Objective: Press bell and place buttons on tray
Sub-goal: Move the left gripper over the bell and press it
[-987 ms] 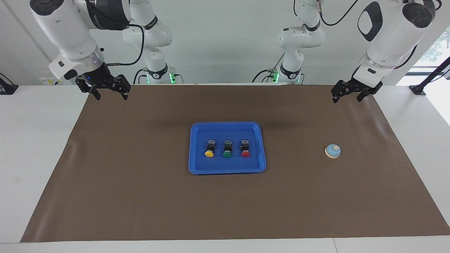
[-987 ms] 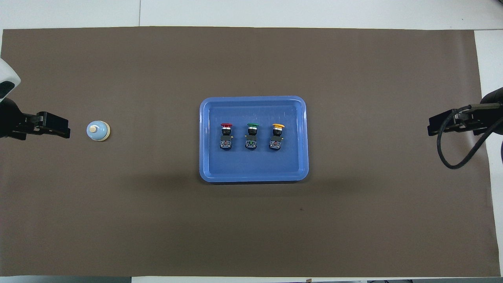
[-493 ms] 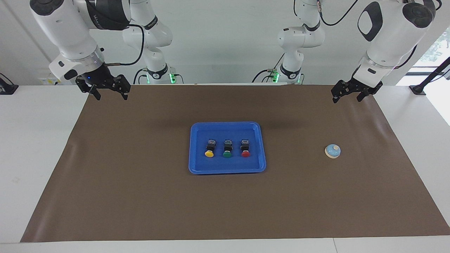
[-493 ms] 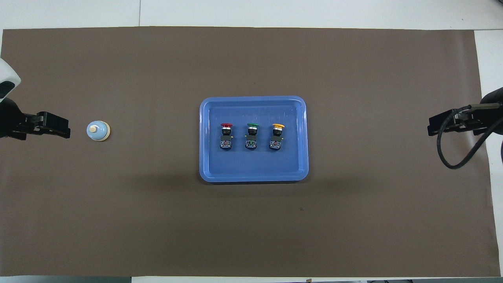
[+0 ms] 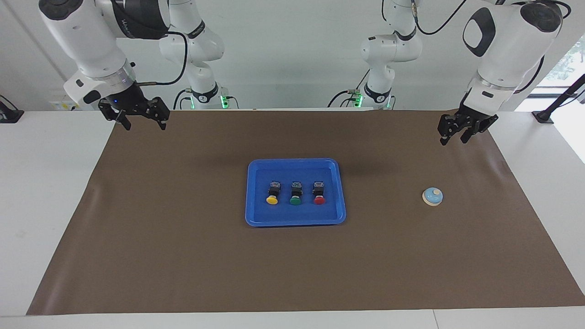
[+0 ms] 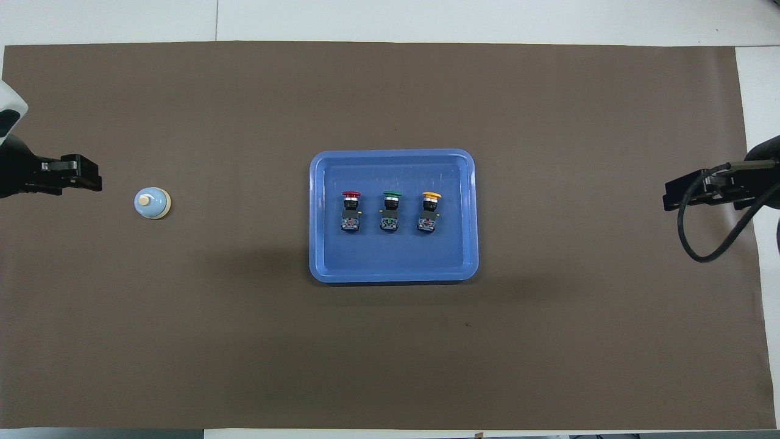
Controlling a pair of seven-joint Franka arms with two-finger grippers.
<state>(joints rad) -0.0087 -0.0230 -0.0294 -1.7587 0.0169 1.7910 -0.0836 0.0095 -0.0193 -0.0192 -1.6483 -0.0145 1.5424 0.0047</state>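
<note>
Left claw (image 5: 454,137) hangs part-closed and empty over the mat's edge; right claw (image 5: 142,122) waits released. Light-blue bell (image 5: 432,196) sits alone on open brown mat (image 5: 183,256); three buttons (image 5: 295,193) line the blue tray (image 5: 256,219).

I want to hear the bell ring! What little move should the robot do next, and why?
Probably bring the left claw down over the bell to press its knob. The three buttons already lie in the tray, the bell stands untouched at the left arm's end, and that claw hangs nearest it. The right claw waits, open.
</note>
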